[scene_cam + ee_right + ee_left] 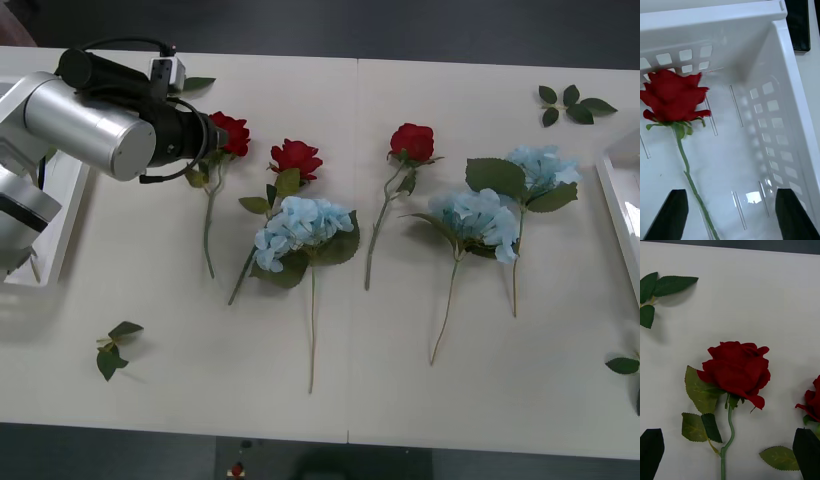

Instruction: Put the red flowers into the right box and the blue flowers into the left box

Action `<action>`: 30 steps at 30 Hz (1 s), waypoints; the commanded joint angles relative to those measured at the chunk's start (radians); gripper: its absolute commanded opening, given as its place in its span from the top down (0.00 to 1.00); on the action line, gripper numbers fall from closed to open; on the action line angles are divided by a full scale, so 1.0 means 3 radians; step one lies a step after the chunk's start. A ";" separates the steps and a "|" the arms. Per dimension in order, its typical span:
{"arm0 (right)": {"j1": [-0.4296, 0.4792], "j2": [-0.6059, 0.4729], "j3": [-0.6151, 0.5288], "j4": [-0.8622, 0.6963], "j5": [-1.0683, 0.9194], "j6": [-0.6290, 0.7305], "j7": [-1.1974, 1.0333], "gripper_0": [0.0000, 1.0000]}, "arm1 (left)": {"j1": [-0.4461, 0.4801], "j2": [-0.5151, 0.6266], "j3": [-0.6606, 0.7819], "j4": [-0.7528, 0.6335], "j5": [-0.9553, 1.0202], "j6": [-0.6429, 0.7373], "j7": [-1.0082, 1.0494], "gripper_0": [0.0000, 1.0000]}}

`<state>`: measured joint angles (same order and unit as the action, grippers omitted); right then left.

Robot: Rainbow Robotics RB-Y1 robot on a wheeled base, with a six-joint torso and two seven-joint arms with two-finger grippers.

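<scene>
The left arm (pixel 95 125) reached over the far left of the table (pixel 480 400), just beside a red rose (pixel 230 132). Two more roses (pixel 296 157) and three blue flowers (pixel 300 225) lay rightward, stems pointing near.

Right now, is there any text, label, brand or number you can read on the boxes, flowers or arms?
None: no readable text in any view.
The right box, holding one red rose, has plain slotted walls.
The left box rim is unmarked.
The left gripper, open over a red rose, bears no lettering.
</scene>
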<state>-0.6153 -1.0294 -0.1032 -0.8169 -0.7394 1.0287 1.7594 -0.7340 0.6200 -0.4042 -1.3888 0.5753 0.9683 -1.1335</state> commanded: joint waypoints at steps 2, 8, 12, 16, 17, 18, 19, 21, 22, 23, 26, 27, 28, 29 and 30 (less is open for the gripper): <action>-0.0020 -0.0015 -0.0019 -0.0401 -0.0056 0.0324 0.0072 0.05 | -0.0263 -0.0026 -0.0089 0.0201 -0.0077 -0.0037 -0.0082 0.00; -0.0020 -0.0010 -0.0208 -0.0764 -0.0302 0.0953 0.0072 0.05 | -0.0437 -0.0083 -0.0314 0.0590 -0.0087 -0.0201 -0.0093 0.00; -0.0015 0.0000 -0.0275 -0.0948 -0.0598 0.1372 0.0041 0.05 | -0.0529 -0.0139 -0.0452 0.0866 -0.0092 -0.0339 -0.0098 0.00; -0.0015 0.0026 -0.0275 -0.0994 -0.0956 0.1587 0.0000 0.05 | -0.0591 -0.0175 -0.0570 0.1050 -0.0072 -0.0369 -0.0098 0.00; -0.0015 0.0062 -0.0275 -0.1005 -0.0997 0.1623 -0.0005 0.05 | -0.0601 -0.0190 -0.0606 0.1086 -0.0061 -0.0369 -0.0098 0.00; -0.0015 0.0087 -0.0275 -0.1030 -0.0997 0.1638 -0.0010 0.05 | -0.0606 -0.0190 -0.0626 0.1101 -0.0061 -0.0369 -0.0098 0.00; -0.0005 0.0149 -0.0275 -0.1066 -0.0982 0.1649 -0.0010 0.05 | -0.0606 -0.0195 -0.0657 0.1106 -0.0056 -0.0369 -0.0098 0.00; 0.0052 0.0215 -0.0275 -0.1183 -0.0946 0.1633 -0.0035 0.05 | -0.0601 -0.0195 -0.0703 0.1106 -0.0051 -0.0369 -0.0087 0.00; 0.0093 0.0271 -0.0275 -0.1281 -0.0900 0.1623 -0.0066 0.05 | -0.0606 -0.0195 -0.0734 0.1111 -0.0046 -0.0369 -0.0082 0.00; 0.0134 0.0307 -0.0275 -0.1383 -0.0854 0.1618 -0.0127 0.05 | -0.0601 -0.0195 -0.0759 0.1116 -0.0046 -0.0369 -0.0082 0.00; 0.0251 0.0455 -0.0270 -0.1685 -0.0700 0.1628 -0.0327 0.05 | -0.0601 -0.0195 -0.0810 0.1137 -0.0031 -0.0369 -0.0082 0.00; 0.0307 0.0522 -0.0270 -0.1818 -0.0634 0.1638 -0.0404 0.05 | -0.0601 -0.0195 -0.0836 0.1147 -0.0026 -0.0369 -0.0082 0.00; 0.0359 0.0583 -0.0270 -0.1940 -0.0567 0.1649 -0.0475 0.05 | -0.0601 -0.0195 -0.0867 0.1157 -0.0021 -0.0369 -0.0077 0.00; 0.0379 0.0619 -0.0264 -0.1997 -0.0537 0.1649 -0.0506 0.05 | -0.0601 -0.0195 -0.0882 0.1162 -0.0021 -0.0369 -0.0077 0.00; 0.0435 0.0696 -0.0259 -0.2114 -0.0470 0.1664 -0.0577 0.05 | -0.0601 -0.0195 -0.0913 0.1168 -0.0021 -0.0369 -0.0077 0.00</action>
<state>-0.5042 -0.8534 -0.1730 -1.3770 -0.9101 1.5215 1.6500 -0.8740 0.5580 -0.6723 -1.0419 0.5635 0.8680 -1.1335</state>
